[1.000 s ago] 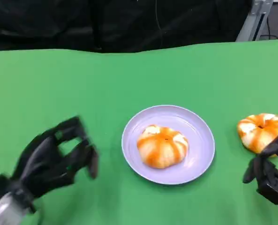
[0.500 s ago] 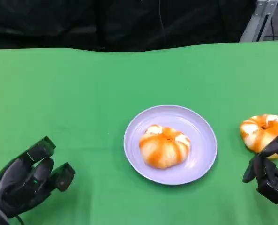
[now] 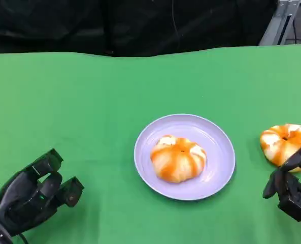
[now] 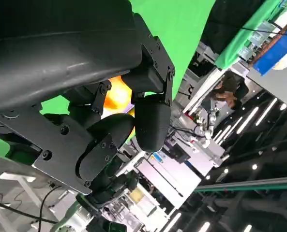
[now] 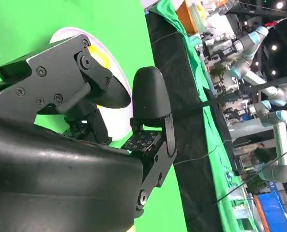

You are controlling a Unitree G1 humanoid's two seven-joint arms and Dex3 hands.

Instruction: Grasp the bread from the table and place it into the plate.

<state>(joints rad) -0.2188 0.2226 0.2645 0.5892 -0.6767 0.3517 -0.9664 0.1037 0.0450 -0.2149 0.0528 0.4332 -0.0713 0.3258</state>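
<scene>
Black against the green worktop (image 3: pixel 89 101), the left hand (image 3: pixel 33 195) is seen at about 8 o'clock in the head view, pulled back toward the near edge with its fingers loosely apart and nothing held. A second earlier it was blurred in motion, higher and closer to the plate; half a second ago it had already dropped to the near-left corner, and since then it has barely shifted. This retreat is read as the end of a delivery, one bread having been left on the plate.

At about 4 o'clock the right hand (image 3: pixel 292 190) is seen unchanged across all three moments, its fingers partly curled and holding nothing, just short of the second bread (image 3: pixel 285 142) at 3 o'clock. That bun lies on the bare worktop, well apart from the plate's rim, so the task is judged only half done.

At the centre, the lavender plate (image 3: pixel 211 137) carries the first bread (image 3: pixel 178 158): a round, domed bun, glossy, striped in orange and cream wedges like a small pumpkin, with a dark dot at its crown. The bun outside the plate is coloured alike.
</scene>
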